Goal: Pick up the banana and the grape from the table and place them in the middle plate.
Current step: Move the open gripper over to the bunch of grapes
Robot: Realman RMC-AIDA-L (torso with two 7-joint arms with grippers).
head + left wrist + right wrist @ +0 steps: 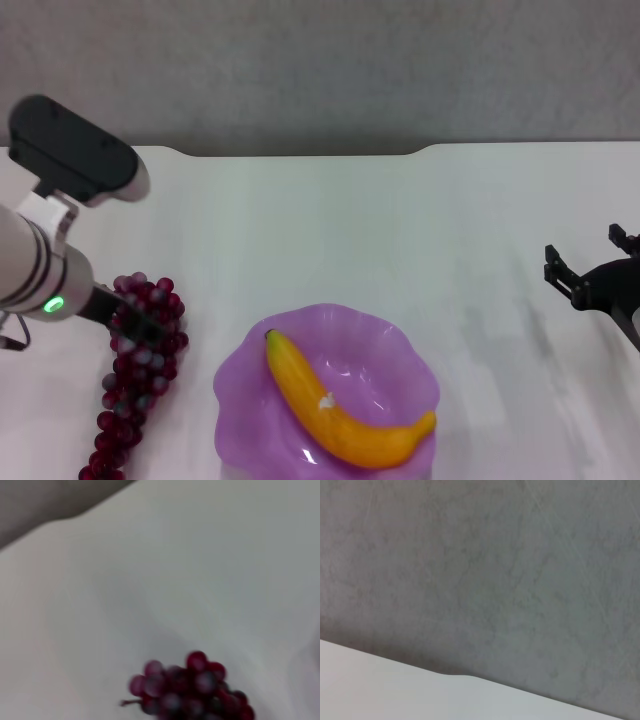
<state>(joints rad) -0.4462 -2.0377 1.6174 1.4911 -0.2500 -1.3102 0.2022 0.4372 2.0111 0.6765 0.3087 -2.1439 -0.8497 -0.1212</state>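
Lower middle of the head view: the banana [345, 408] lies inside the middle plate [250, 385], so that half of the job looks done. The plate sits on the white bench [330, 230].

Lower left of the head view: the grape [135, 385] bunch is on the bench, just beside the plate but not touching it. It runs from the bottom edge up to about mid-height. The left pincer [128, 322] is at the top end of the bunch as seen from above, can't tell if on it or how far over it. Can't tell if it is open or closed, bc the arm and the grapes hide it. In the left wrist view the grape bunch [187, 687] shows at the bottom.

Mid right edge of the head view: the right pincer [592, 268] is open, holding nothing, well apart from the fruit.

Step now, I think: getting hold of the grape w/ the left arm. Next it needs a firm grip, a lift, a short move toward frame center, then a let-go over the plate next to the banana. The bunch is long and floppy, so it may dangle.
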